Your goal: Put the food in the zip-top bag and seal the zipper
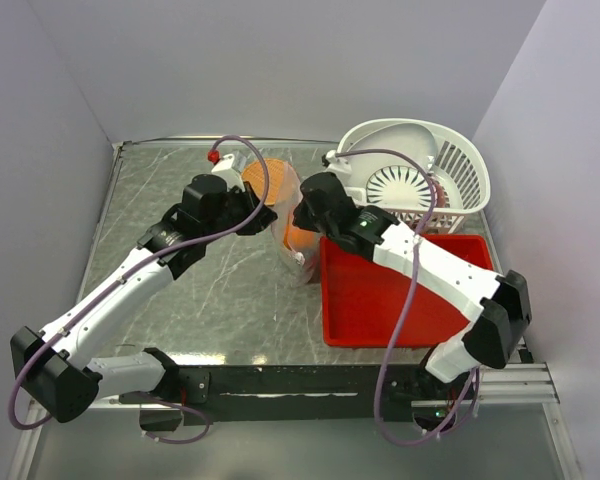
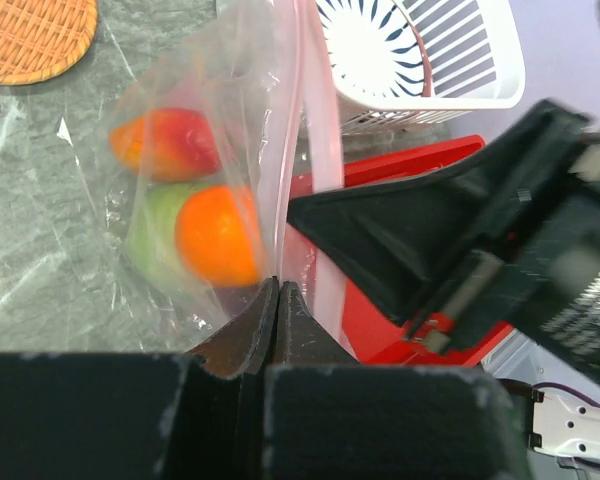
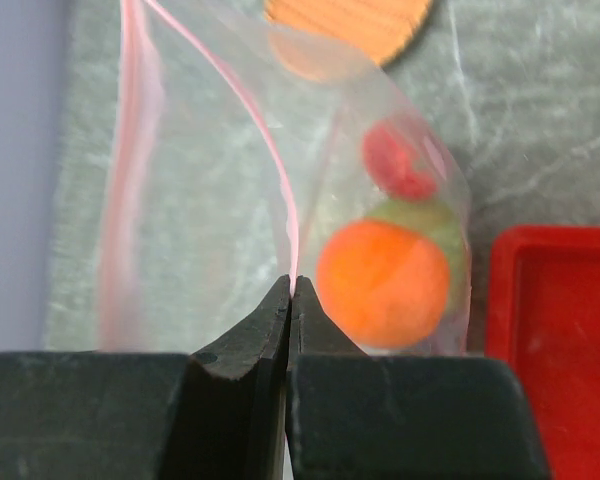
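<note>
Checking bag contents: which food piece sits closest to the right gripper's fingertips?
The orange ball, beside the right gripper; the green ball and red fruit lie farther off.

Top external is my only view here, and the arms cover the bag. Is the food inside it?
Observer: Yes. Left wrist shows the orange ball, green ball and orange-red fruit inside the zip-top bag.
Operator: Are both grippers gripping it?
Observer: Both. The left gripper is shut on the bag's edge, the right gripper shut on the zipper.
Operator: Sealed?
Observer: Seemingly not: in the right wrist view its two pink strips run apart above the fingertips.
</note>
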`<state>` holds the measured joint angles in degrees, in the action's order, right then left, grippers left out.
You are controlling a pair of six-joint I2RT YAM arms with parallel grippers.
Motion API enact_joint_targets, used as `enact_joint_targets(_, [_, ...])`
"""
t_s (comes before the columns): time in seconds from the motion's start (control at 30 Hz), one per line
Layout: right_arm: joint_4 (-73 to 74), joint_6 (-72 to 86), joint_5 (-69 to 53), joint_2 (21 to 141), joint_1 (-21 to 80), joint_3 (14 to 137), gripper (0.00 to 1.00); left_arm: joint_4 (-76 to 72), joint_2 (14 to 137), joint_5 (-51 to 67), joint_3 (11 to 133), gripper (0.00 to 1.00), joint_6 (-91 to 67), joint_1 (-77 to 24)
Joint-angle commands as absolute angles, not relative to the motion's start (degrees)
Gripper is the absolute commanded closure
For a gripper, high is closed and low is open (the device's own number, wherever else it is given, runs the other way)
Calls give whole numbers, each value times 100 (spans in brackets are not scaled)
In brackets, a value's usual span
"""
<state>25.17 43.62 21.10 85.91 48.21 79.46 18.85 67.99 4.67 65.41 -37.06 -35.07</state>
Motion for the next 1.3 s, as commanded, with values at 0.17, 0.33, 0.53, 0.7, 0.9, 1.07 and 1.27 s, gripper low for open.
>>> enact_joint_targets(0.17, [2857,4351,2101,8666,4641,8323,100,2065,6908,316,7312,99,-3385,-3516])
enact_joint_targets(0.33, [2847,4351,1855,8604,4623,8464,100,2408,7110,176,7830,99,-3138,-3498])
enact_joint_targets(0.53, [2927,4394,1811,8745,4562,8385,100,2409,7216,438,7762,97,-3085,-3498])
enact_joint_targets(0.7, [2883,4500,1582,8850,4447,8244,100,2320,7076,589,7480,84,-3050,-3498])
enact_joint_targets(0.9, [2927,4509,1661,8780,4447,8191,100,2294,6864,536,7356,61,-2918,-3498])
enact_joint_targets(1.07, [2962,4500,1644,8763,4430,8191,100,2303,6645,457,7225,35,-2918,-3498])
enact_joint_targets(1.27, [2997,4482,1617,8824,4430,8262,100,2522,6294,308,7155,30,-2856,-3524])
